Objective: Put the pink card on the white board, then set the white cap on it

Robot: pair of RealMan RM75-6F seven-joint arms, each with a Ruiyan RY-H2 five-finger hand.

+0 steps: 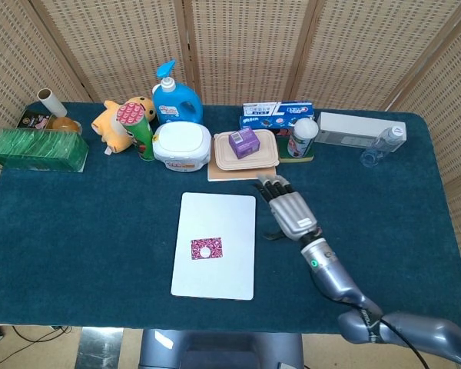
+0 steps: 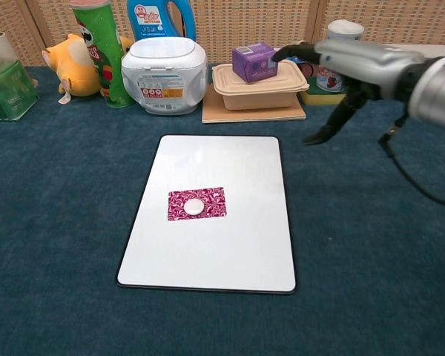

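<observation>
On the white board [image 2: 215, 245] lay the pink card [image 2: 197, 204], with the white cap [image 2: 195, 206] resting at its middle. Off the board's right edge, above the desk [image 2: 52, 193], the right hand [image 1: 290, 211] hovered empty, fingers spread.

Head looks down; chest nearer, seemingly lower.

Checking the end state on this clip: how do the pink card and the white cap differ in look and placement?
The pink card is a flat rectangle with a magenta swirl pattern; the white cap is a small plain round disc. The card is clearly larger, and the cap covers only its middle. The card lies directly on the white board, while the cap sits on the card. Both are free of the right hand, which is off the board.
</observation>
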